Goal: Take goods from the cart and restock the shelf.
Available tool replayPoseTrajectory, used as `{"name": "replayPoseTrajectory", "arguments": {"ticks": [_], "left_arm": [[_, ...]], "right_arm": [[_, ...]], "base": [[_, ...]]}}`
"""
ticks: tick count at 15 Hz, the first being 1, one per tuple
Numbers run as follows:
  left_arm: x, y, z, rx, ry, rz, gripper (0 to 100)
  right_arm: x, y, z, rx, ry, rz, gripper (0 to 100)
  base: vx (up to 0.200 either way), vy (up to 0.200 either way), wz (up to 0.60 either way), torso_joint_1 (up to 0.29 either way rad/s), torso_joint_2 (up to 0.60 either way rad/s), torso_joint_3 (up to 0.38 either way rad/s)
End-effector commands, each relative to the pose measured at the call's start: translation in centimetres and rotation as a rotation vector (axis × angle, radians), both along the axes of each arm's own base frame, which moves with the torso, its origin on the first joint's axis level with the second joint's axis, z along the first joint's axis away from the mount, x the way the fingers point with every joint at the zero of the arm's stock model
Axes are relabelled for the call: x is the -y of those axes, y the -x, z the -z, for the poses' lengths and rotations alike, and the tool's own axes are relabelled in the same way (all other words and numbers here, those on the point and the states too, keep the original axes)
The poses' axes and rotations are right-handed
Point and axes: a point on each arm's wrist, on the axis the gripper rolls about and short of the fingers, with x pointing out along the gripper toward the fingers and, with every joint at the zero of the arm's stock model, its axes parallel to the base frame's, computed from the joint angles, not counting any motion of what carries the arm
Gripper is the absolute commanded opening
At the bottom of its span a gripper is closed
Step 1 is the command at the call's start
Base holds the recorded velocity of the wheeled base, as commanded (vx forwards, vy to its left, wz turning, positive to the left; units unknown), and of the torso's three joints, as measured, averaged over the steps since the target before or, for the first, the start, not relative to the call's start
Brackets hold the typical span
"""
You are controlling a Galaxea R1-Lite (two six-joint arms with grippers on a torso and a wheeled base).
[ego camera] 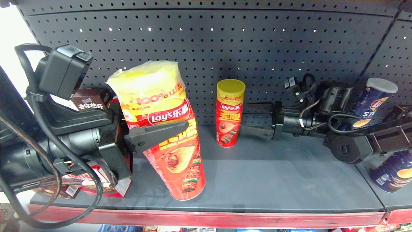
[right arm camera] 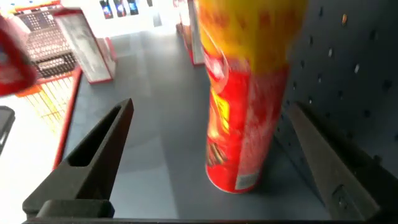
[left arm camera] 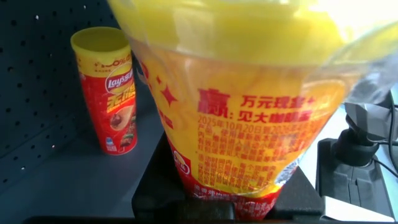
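Note:
A tall red and yellow chips canister (ego camera: 167, 129) in clear wrap leans over the grey shelf (ego camera: 273, 180), its lower end near the front edge. My left gripper (ego camera: 167, 125) is shut on its middle, one dark finger (ego camera: 157, 132) lying across the front. The same canister (left arm camera: 249, 112) looms close in the left wrist view. A small red can with a yellow lid (ego camera: 229, 112) stands upright near the pegboard. My right gripper (ego camera: 254, 118) is open just right of it. In the right wrist view that can (right arm camera: 242, 124) stands between the spread fingers (right arm camera: 93, 162), touching neither.
Blue chips cans (ego camera: 373, 100) (ego camera: 392, 174) stand behind and below my right arm. Brown and red boxes (ego camera: 90, 100) (ego camera: 103, 188) sit at the shelf's left end behind my left arm. The shelf has a red front strip (ego camera: 206, 219); bare shelf lies between the two red cans.

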Motion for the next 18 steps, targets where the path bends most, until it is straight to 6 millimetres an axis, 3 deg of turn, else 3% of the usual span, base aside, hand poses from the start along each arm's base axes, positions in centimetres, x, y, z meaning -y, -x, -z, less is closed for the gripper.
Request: {"name": "replayPoseTrajectory", "arguments": {"ticks": [1, 13, 18], "left_arm": [[0.0, 0.0, 0.1, -0.004, -0.001, 0.0, 0], [-0.1, 0.1, 0.6, -0.011, -0.003, -0.003, 0], [-0.2, 0.2, 0.6, -0.022, 0.003, -0.006, 0]], "right_arm": [[-0.5, -1.6, 1.9, -0.037, 0.012, 0.001, 100], [-4.8, -5.1, 3.1, -0.059, 0.021, -0.062, 100], [-5.3, -6.0, 4.6, -0.079, 0.029, -0.058, 100]], "base": [[0.0, 0.0, 0.0, 0.0, 0.0, 0.0], [0.0, 0.0, 0.0, 0.0, 0.0, 0.0], [0.0, 0.0, 0.0, 0.0, 0.0, 0.0]]}}
